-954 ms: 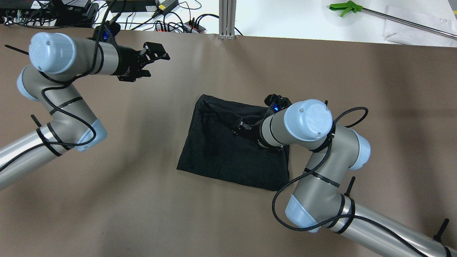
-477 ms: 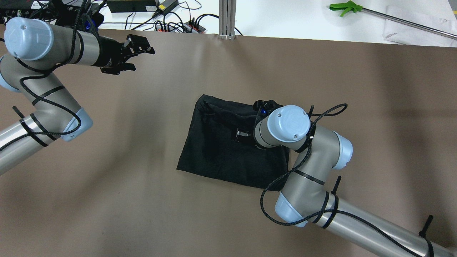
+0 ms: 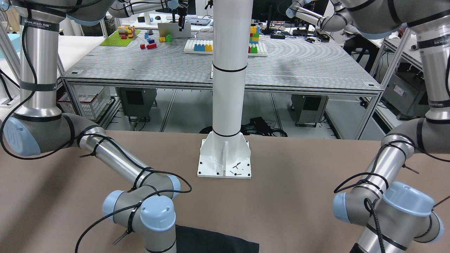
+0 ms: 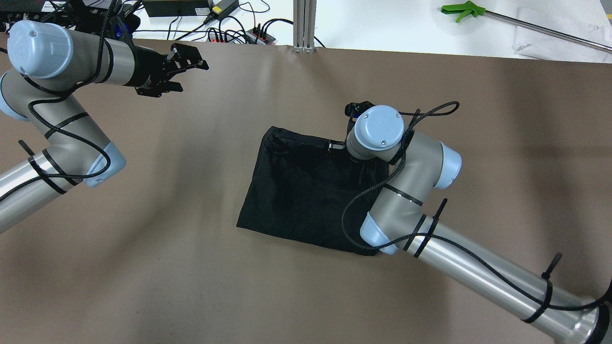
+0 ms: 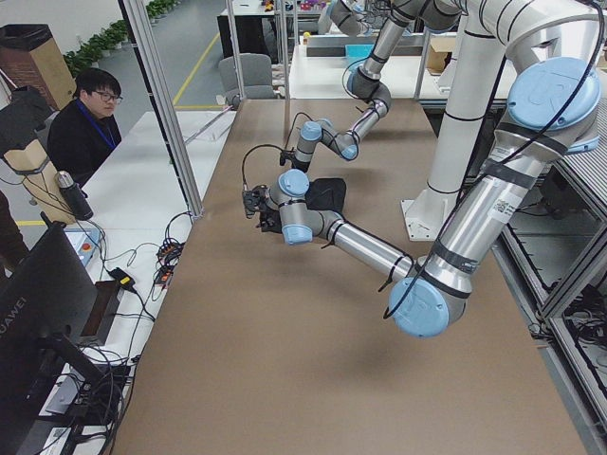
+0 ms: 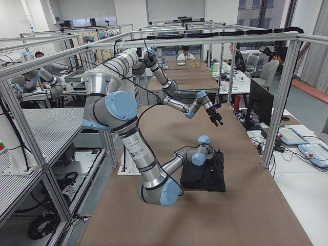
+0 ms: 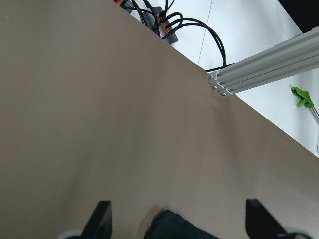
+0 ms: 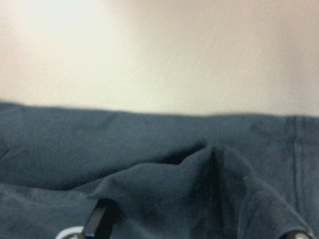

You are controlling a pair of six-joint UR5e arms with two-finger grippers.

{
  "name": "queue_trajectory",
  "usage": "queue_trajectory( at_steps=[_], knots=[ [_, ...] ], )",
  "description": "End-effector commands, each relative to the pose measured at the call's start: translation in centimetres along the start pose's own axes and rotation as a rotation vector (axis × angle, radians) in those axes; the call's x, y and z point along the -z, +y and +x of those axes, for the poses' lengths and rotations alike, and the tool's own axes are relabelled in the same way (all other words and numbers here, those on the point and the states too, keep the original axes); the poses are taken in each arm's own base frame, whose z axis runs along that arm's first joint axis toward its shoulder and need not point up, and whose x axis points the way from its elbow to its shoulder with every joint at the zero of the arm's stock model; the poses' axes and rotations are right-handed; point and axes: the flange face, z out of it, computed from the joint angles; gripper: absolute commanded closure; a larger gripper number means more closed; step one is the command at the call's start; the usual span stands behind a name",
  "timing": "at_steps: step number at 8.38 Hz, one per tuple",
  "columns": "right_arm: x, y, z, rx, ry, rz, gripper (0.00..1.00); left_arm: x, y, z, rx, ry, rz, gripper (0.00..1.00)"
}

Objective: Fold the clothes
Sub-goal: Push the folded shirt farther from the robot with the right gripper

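The black garment (image 4: pixel 296 200) is lying mid-tabletop (image 4: pixel 143 277), its outline unchanged. The right claw (image 8: pixel 197 229) is hanging with fingers spread over the garment's far hem, having shifted there from the cloth's middle; its wrist is hiding that corner from overhead. The left claw (image 4: pixel 190 75) is hovering agape near the far-left edge, well apart, by the cables (image 4: pixel 239 28).
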Motion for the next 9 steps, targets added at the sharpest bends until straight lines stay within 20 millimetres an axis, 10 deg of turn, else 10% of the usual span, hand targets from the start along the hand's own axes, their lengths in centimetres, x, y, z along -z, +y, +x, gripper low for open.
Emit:
queue_trajectory(
  at_steps=[1, 3, 9],
  knots=[
    [-0.1, -11.6, 9.3, 0.092, 0.123, 0.049, 0.06, -0.5, -0.2, 0.0, 0.004, -0.007, 0.001, 0.06],
    [3.2, -16.2, 11.7, 0.108, 0.097, 0.048, 0.06, -0.6, -0.3, 0.0, 0.004, -0.007, 0.001, 0.06],
    [3.5, -16.3, 11.4, 0.189, 0.093, 0.055, 0.06, -0.9, -0.6, -0.2, 0.007, -0.016, 0.006, 0.06]
  ],
)
